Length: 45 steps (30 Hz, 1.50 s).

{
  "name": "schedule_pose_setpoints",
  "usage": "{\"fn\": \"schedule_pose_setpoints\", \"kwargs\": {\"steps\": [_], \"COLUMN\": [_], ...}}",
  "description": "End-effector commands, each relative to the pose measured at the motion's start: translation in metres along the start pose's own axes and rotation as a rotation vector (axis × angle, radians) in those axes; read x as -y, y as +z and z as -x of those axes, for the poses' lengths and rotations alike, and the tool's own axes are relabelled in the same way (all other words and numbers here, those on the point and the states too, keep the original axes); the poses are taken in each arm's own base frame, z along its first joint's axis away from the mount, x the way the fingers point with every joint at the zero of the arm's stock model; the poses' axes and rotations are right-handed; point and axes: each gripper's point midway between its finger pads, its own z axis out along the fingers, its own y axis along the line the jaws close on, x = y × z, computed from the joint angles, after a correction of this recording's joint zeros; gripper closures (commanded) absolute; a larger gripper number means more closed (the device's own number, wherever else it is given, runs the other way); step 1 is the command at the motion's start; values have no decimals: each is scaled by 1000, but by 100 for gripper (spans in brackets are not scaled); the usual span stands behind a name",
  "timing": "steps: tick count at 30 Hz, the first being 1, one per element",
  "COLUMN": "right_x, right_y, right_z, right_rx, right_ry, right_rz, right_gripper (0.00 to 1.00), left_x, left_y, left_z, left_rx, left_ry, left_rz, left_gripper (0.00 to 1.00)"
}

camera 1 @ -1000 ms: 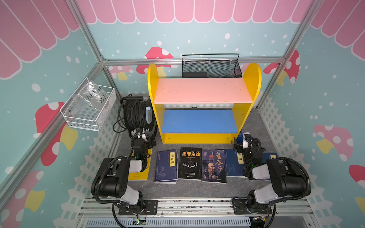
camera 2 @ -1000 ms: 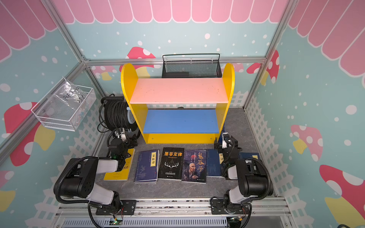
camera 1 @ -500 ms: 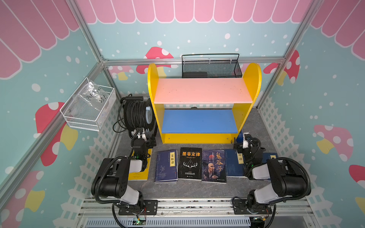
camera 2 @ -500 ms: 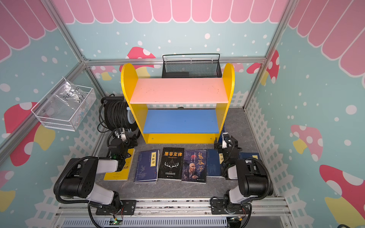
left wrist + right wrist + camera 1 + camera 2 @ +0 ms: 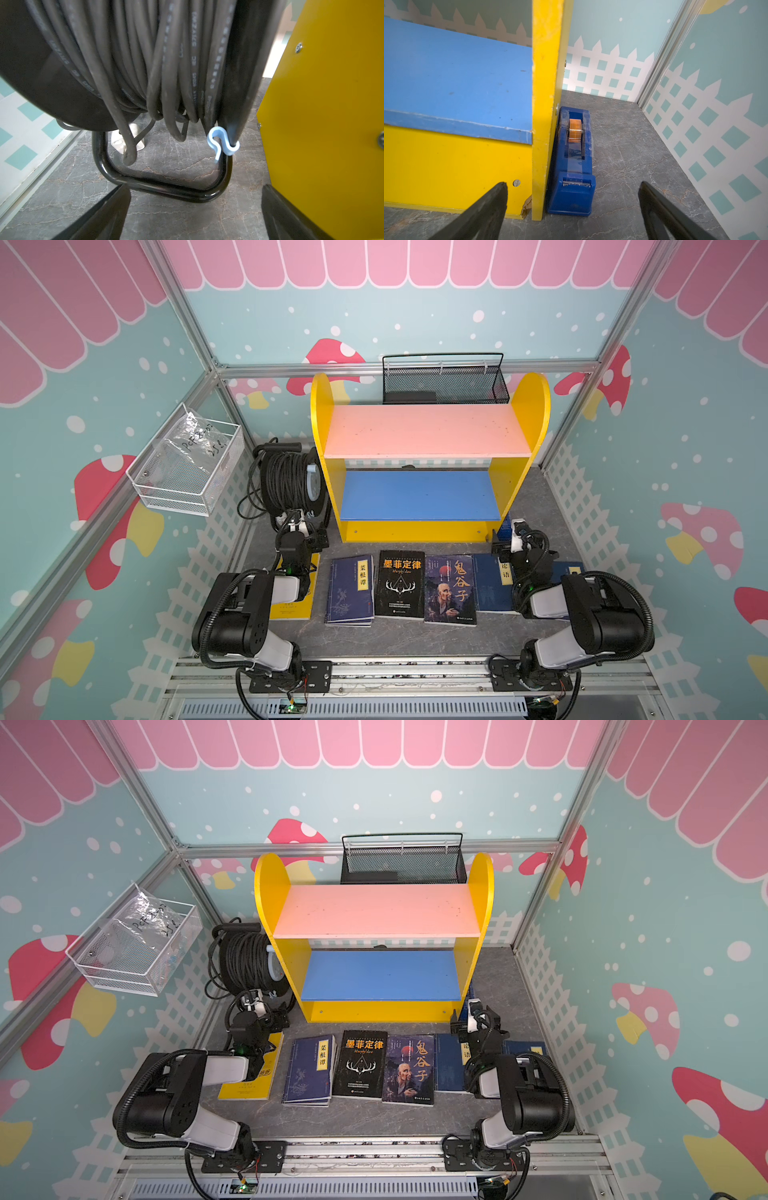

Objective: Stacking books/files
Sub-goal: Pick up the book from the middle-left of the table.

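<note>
Several books lie flat in a row on the grey table in both top views: a yellow one [image 5: 291,608] partly under my left arm, a navy one with a yellow label [image 5: 351,591], a black one with an antler emblem [image 5: 400,585], a purple one with an old man's portrait [image 5: 451,589], and a navy one [image 5: 490,589]. Another navy book [image 5: 571,570] shows under my right arm. My left gripper [image 5: 195,188] stands open and empty before the cable reel's stand. By the shelf's right foot, my right gripper [image 5: 573,183] is open and empty too.
A yellow shelf unit [image 5: 536,414] with a pink top board and a blue lower board stands behind the books. A black cable reel [image 5: 286,481] sits at its left, a blue tape dispenser [image 5: 573,166] at its right. A white wire basket [image 5: 187,464] hangs on the left wall.
</note>
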Motion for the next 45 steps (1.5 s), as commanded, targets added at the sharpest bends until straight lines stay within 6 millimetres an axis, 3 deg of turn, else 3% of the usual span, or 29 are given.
{"fn": "schedule_pose_setpoints", "kwargs": {"steps": [1, 5, 10, 14, 20, 24, 31, 38, 41, 45], "right_x": [-3, 0, 19, 20, 10, -12, -55, -108, -122, -134], "right_y": [3, 2, -7, -15, -21, -25, -48, -75, -83, -107], "right_z": [11, 13, 37, 64, 128, 149, 180, 230, 253, 287], "right_rx": [42, 47, 57, 93, 137, 54, -53, -56, -21, 136], "right_ry": [-2, 2, 42, 28, 208, 471, 757, 790, 731, 698], "right_rz": [11, -5, -89, -75, 52, 210, 414, 594, 668, 858], "right_gripper": [0, 0, 0, 0, 0, 0, 0, 0, 0, 0], "left_x": [5, 4, 0, 14, 24, 44, 86, 141, 162, 189], "left_y": [3, 2, -8, -32, -73, -102, -140, -162, -167, -180], "left_z": [12, 13, 42, 80, 126, 142, 145, 154, 157, 174], "left_rx": [36, 43, 18, 62, 44, 40, -65, -169, -194, -143], "left_ry": [2, 1, -5, -2, -221, -444, -742, -846, -816, -767], "left_rz": [-19, -13, 17, -31, -45, -129, -261, -417, -466, -618], "left_gripper": [0, 0, 0, 0, 0, 0, 0, 0, 0, 0]}}
